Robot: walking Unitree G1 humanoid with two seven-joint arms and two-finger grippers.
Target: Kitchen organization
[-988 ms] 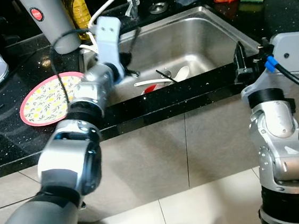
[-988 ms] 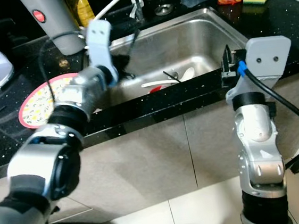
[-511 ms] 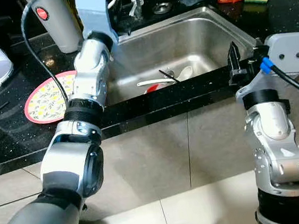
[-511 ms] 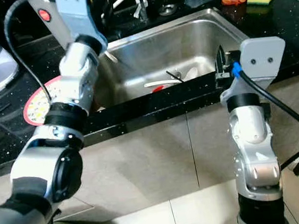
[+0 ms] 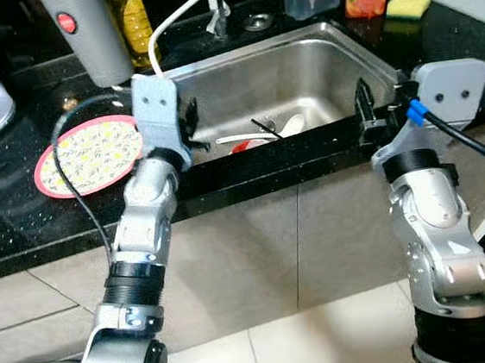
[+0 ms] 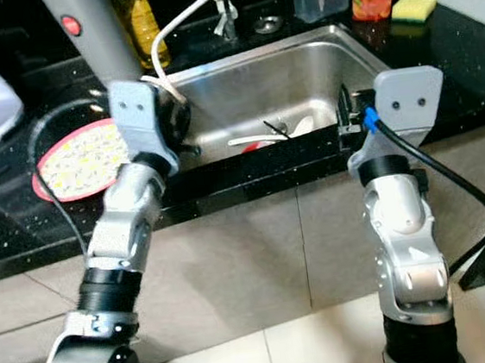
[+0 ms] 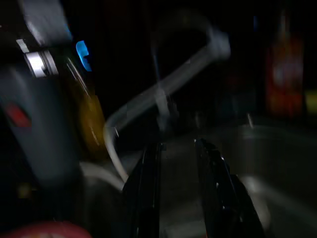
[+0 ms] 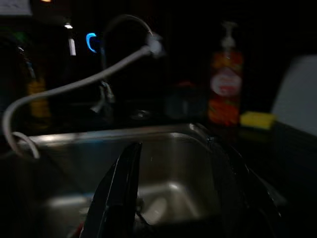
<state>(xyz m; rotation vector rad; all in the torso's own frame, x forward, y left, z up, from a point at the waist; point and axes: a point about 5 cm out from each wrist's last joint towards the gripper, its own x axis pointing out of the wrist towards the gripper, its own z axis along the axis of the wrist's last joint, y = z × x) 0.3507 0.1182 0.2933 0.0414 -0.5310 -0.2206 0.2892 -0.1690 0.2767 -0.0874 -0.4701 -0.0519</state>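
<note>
Here left gripper (image 5: 192,126) hovering at sink (image 5: 317,61) left near rim, jaws slightly parted; right gripper (image 5: 363,110) reaching over right near rim, jaws spread, both holding nothing.

A yellow sponge (image 5: 408,4) is set at the black counter's (image 5: 20,213) far right corner; tiled floor (image 5: 329,346) is seen below the counter's front edge.

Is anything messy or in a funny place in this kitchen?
A little. Dirty things lie jumbled in the bottom of the stainless steel sink: a white spoon, something thin and black, and something red I can't make out. The round pink flowery plate sits on the black counter beside the sink. Nothing looks spilled or broken.
</note>
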